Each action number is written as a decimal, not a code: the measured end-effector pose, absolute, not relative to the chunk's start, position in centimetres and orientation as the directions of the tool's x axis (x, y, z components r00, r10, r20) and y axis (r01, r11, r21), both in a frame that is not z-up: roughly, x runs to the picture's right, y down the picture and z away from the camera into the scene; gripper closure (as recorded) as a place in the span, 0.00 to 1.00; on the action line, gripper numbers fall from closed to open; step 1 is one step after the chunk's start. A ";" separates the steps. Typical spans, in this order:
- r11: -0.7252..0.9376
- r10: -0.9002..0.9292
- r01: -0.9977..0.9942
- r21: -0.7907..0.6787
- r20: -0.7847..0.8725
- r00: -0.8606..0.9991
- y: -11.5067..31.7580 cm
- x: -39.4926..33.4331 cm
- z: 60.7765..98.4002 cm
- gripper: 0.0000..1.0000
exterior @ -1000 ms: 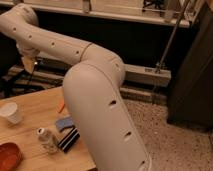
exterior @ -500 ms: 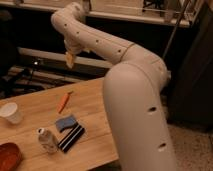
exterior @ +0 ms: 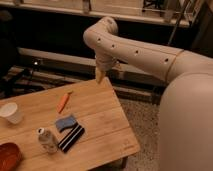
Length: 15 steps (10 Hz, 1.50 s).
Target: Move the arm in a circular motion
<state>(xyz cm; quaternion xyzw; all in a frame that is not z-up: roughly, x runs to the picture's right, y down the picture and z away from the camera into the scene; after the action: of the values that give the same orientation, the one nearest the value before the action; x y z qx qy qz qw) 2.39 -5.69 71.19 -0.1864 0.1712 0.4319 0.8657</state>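
Observation:
The cream-white arm (exterior: pixel 150 55) reaches in from the lower right, runs left across the upper middle of the view and bends down at a rounded joint. Its tapered gripper (exterior: pixel 100 76) hangs pointing down above the far edge of the wooden table (exterior: pixel 100 112), near the table's far right corner. Nothing is seen held in it.
On the table lie an orange marker (exterior: pixel 63 102), a blue sponge (exterior: pixel 66 122), a black-and-white striped packet (exterior: pixel 71 137), a small bottle (exterior: pixel 47 140), a white cup (exterior: pixel 11 113) and a red bowl (exterior: pixel 7 157). A dark wall and railing run behind. Speckled floor lies right of the table.
The arm has swung to the right across the view, with the gripper moving from above the table's far left to its far right corner and lower.

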 end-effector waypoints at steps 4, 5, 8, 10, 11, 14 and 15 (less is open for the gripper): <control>0.717 0.516 -0.662 -0.218 -0.474 0.714 1.0 -2.0 63.6 0.20; 0.776 0.443 -0.584 -0.240 -0.452 0.774 2.2 -4.9 61.3 0.20; 0.869 0.246 -0.344 -0.355 -0.294 0.924 5.4 -16.5 56.0 0.20; 0.882 0.150 -0.188 -0.431 -0.122 0.981 7.0 -26.3 54.2 0.20; 0.885 0.135 -0.135 -0.445 -0.031 0.990 6.7 -31.2 54.4 0.20; 0.925 0.184 -0.123 -0.361 0.141 0.973 -1.9 -39.7 60.3 0.20; 0.933 0.218 -0.164 -0.321 0.140 0.966 -5.7 -39.2 62.8 0.20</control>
<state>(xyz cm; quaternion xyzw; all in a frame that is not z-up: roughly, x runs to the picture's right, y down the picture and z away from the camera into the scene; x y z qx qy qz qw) -39.20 -5.67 62.83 -0.1554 -0.0871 0.0975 0.9792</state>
